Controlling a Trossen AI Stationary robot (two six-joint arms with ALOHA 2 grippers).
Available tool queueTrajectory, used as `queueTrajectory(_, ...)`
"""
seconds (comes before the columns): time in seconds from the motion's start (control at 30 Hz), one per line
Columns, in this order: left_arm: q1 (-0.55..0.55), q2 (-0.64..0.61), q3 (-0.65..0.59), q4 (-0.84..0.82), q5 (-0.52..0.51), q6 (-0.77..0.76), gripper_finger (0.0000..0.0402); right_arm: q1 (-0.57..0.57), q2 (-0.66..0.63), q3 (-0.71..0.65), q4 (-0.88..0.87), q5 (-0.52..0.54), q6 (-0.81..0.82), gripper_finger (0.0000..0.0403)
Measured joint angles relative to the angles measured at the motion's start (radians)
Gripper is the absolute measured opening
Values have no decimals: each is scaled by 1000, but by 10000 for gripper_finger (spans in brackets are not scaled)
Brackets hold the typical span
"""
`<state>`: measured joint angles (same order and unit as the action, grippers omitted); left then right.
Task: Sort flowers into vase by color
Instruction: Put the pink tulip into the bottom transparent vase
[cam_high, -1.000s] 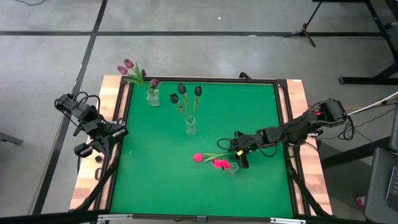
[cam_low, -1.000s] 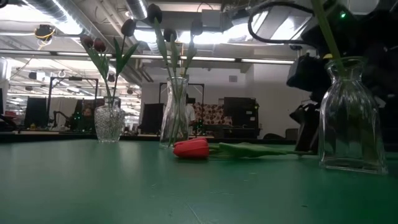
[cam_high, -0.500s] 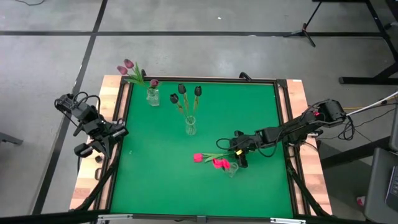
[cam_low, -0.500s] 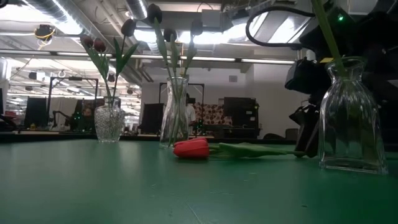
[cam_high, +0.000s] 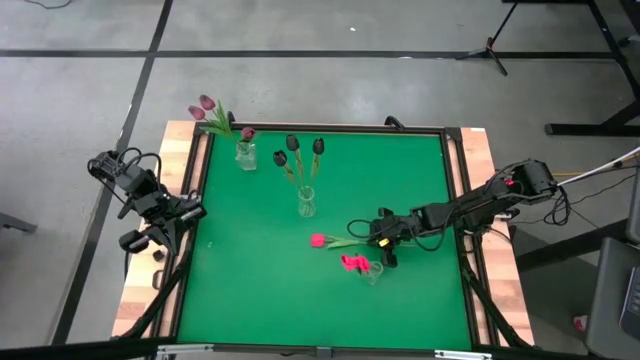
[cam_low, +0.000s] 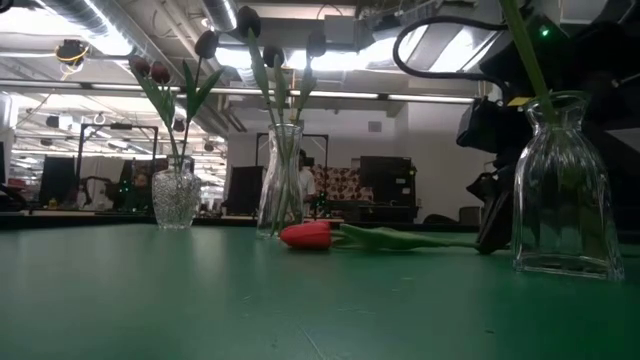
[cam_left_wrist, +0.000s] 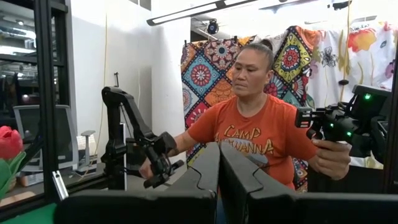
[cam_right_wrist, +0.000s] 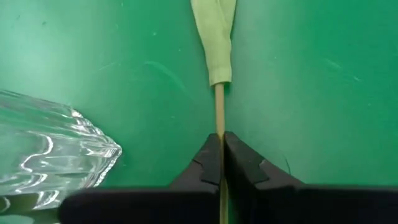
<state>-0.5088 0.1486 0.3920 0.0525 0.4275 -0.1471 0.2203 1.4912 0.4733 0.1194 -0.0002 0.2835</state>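
A loose pink-red tulip lies on the green mat, its head (cam_high: 317, 240) toward the left and its stem running right to my right gripper (cam_high: 379, 240), which is shut on it. Just near of it stands a clear vase (cam_high: 372, 270) with two pink-red tulips (cam_high: 350, 262). A middle vase (cam_high: 306, 203) holds dark maroon tulips (cam_high: 293, 146). A far-left vase (cam_high: 245, 155) holds mauve tulips (cam_high: 206, 106). My left gripper (cam_left_wrist: 219, 163) waits shut at the table's left edge. My right gripper pinches the loose tulip's bare stem (cam_right_wrist: 219, 127) between its two fingers, below the pale leaf (cam_right_wrist: 214, 37) and near the cut end. The fingers come from the table's right, slanting down, and lie along the stem. The head (cam_low: 307, 234) and leaf (cam_low: 400, 238) stay low on the mat.
The near vase (cam_right_wrist: 50, 149) stands right beside my right gripper's fingers, on their near side. A black frame (cam_high: 330, 128) rims the mat. Open green mat (cam_high: 250, 280) lies to the near left. A person shows beyond the table in the left wrist view.
My right gripper has shut on the loose tulip's stem. The tulip's head has swung a little toward the table's far edge, while the stem end stays at the gripper.
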Motion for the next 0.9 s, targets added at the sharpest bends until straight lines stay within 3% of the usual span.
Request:
queueTrajectory(0.2,0,0,0,0,0,0,0,0,-50,-5,-12,45,3,5)
queueTrajectory(0.43,0,0,0,0,0,-3,0,1,-208,-5,-3,142,-8,3)
queueTrajectory(0.7,0,0,0,0,0,-8,0,3,-518,-15,-5,285,-64,1)
queueTrajectory(0.9,0,0,0,0,0,-10,0,86,-811,-146,197,398,-140,1)
